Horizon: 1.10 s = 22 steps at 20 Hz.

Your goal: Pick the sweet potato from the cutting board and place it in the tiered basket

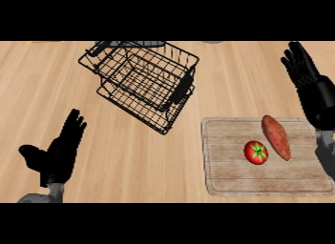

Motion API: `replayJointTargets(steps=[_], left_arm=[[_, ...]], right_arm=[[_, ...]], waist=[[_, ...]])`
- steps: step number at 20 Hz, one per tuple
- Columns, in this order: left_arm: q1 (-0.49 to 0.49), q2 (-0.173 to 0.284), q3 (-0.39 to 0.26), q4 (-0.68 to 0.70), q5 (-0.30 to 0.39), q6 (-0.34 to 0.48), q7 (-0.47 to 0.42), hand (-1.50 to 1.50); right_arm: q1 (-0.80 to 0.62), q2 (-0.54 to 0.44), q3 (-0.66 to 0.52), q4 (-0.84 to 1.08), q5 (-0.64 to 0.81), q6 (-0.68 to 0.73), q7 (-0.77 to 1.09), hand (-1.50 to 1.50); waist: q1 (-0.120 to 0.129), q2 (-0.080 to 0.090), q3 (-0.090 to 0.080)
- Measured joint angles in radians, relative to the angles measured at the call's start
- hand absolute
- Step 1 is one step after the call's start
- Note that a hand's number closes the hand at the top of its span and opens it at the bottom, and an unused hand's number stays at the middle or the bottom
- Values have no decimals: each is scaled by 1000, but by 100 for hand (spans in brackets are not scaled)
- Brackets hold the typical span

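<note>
Orange-brown tapered sweet potato [276,137] lying on the pale wooden cutting board [226,177], just beside a red tomato [256,152]. Black wire tiered basket [145,81] up-left, well apart. Left hand [59,155] and right hand [305,69] both spread flat, holding nothing.

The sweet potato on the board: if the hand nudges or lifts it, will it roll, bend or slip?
The sweet potato looks solid, so it should stay stiff when lifted. It is long and tapered, so a sideways nudge would probably roll it in a curve, maybe into the tomato beside it. Its skin looks matt, so it is likely not slippery.
</note>
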Motion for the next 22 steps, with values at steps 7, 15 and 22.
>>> replayJointTargets(steps=[7, 15, 22], left_arm=[[23, 23, -24, 31, -99, 64, 22, 0], [66, 13, -68, 8, -164, 102, 62, 0], [91, -12, -91, -23, -212, 138, 84, 0]], right_arm=[[48, -170, -198, 129, -10, 48, -49, -150], [168, -96, -450, 266, -129, -120, -68, -150], [331, -230, -415, 102, -117, 18, 106, -150]], waist=[[3, 3, 12], [6, -2, 18], [6, -7, 15]])
